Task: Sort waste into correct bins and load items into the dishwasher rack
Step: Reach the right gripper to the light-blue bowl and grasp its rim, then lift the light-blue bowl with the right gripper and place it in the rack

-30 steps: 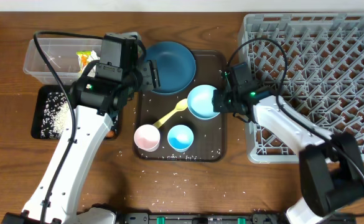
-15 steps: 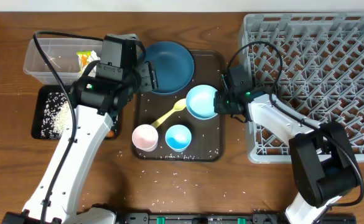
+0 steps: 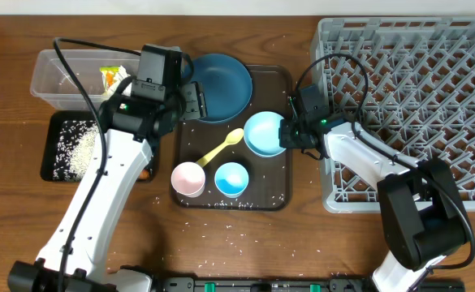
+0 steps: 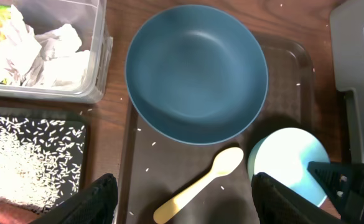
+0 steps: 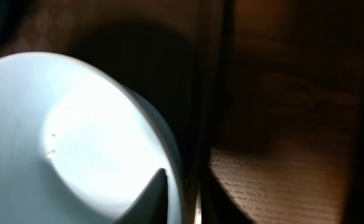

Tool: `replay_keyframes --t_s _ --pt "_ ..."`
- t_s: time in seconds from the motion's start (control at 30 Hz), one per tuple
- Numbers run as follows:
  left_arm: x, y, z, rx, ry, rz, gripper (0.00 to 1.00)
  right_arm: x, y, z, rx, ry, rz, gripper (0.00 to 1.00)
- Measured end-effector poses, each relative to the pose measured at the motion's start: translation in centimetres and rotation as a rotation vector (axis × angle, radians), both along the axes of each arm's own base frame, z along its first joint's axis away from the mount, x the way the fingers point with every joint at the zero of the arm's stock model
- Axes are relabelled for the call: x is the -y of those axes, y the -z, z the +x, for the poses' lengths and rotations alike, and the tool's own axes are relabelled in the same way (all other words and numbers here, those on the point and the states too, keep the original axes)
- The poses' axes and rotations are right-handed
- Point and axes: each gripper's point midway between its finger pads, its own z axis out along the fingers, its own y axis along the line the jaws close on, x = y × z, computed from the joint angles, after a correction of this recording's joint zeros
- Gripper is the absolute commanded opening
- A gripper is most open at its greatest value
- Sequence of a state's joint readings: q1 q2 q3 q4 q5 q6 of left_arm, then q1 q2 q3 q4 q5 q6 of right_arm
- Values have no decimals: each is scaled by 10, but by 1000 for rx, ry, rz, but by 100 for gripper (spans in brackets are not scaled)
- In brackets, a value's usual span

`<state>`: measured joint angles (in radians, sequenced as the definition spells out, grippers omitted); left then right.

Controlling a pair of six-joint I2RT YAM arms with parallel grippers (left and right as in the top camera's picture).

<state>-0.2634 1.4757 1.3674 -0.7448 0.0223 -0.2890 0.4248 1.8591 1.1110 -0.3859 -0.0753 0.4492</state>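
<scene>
Right arm (image 3: 359, 158) reaches leftward, right fingers (image 5: 157, 190) pinching one pale bowl (image 3: 263, 134); left fingers (image 4: 101, 199) spread wide over one dish (image 3: 221, 85); also one spoon (image 3: 223, 148), pink cup (image 3: 188, 178), blue cup (image 3: 232, 178).

pale bowl (image 5: 63, 155), fingers (image 5: 153, 195) at rim, wood tbl (image 5: 281, 180)

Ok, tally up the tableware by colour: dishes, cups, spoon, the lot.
Blue: 3 (dark blue dish, pale blue bowl, small blue cup)
Pink: 1 (pink cup)
Yellow: 1 (yellow spoon)
Total: 5
</scene>
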Motion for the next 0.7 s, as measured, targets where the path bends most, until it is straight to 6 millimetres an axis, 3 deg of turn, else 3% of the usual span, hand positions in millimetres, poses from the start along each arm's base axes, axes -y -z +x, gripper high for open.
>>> replay_keyframes --t_s 0.07,0.4,0.43,0.47,0.57,0.7 --pt "0 2 1 -6 0 2 71 0 0 -1 0 -5 -3 1" --pt "0 4 1 -11 0 3 72 5 0 -5 -22 -4 -32 1" --pt "0 4 1 -11 0 3 72 6 -1 -6 -27 -7 -40 1" --pt "0 4 1 -11 0 3 81 7 -4 -7 -28 -10 -48 1" --pt "0 4 1 -11 -1 3 84 14 -24 -4 -11 -24 -100 1" --pt "0 4 1 -10 -4 4 89 28 -94 23 151 6 -183 1"
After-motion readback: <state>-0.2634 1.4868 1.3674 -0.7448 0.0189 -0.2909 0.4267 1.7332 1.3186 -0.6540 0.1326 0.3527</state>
